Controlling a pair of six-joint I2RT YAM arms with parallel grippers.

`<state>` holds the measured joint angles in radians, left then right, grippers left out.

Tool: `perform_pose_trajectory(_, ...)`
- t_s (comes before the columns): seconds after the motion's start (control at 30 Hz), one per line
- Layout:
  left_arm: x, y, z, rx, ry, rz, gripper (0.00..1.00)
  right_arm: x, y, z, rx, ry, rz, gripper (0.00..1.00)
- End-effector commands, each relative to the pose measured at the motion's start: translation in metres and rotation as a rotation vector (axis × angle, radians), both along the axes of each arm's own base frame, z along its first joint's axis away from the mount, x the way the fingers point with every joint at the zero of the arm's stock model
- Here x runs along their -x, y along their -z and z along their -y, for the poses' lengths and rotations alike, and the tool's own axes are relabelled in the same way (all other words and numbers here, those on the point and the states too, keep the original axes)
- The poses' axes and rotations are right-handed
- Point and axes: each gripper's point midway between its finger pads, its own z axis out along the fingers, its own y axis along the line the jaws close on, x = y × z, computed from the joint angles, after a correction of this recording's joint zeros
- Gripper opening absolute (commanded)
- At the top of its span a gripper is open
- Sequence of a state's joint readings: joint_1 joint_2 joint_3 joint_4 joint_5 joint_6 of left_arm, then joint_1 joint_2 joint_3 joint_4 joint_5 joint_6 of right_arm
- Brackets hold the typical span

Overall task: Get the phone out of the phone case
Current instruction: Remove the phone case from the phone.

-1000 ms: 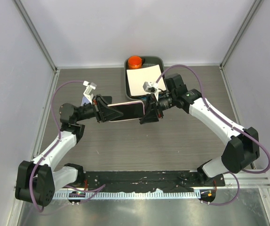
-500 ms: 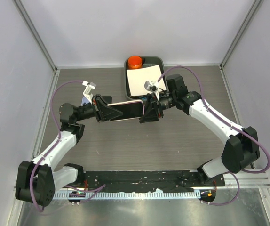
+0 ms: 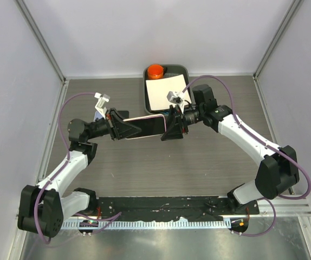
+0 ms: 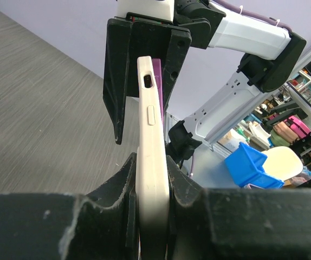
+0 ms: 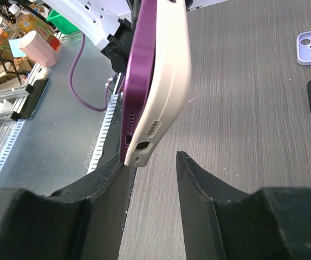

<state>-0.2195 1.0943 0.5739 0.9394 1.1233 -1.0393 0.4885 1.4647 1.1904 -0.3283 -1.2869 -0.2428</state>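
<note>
The left gripper (image 3: 129,130) is squeezed tight on one end of the cream phone case (image 4: 151,162), holding it up in the air over the table (image 3: 144,168). The purple phone (image 5: 142,70) has its end by the right gripper out of the case but is not all out yet. The right gripper (image 3: 169,130) is at the other end. Its two fingers are apart, one on each side of that end. One finger is right by the phone's side and the other (image 5: 199,184) has a gap next to it, so it is not pinching. I think the job is partly done: the rest of the phone has to be pushed or peeled out.
</note>
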Motion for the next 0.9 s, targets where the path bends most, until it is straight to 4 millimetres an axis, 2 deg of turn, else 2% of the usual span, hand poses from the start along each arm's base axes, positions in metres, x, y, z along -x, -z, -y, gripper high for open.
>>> perform_pose_trajectory(0.0, 0.005, -0.033, -0.002, 0.040, -0.012, 0.143, 0.00, 0.000, -0.019, 0.001, -0.054, -0.004, 0.049, 0.45)
perform_pose_trajectory(0.43, 0.007, -0.034, -0.002, 0.042, -0.008, 0.145, 0.00, 0.004, -0.024, 0.002, -0.074, -0.024, 0.028, 0.41)
perform_pose_trajectory(0.7, 0.007, -0.034, -0.002, 0.042, -0.008, 0.146, 0.00, 0.012, -0.031, 0.005, -0.109, -0.067, 0.024, 0.47)
perform_pose_trajectory(0.87, 0.007, -0.034, -0.002, 0.043, -0.009, 0.148, 0.00, 0.012, -0.030, 0.006, -0.112, -0.065, 0.033, 0.47)
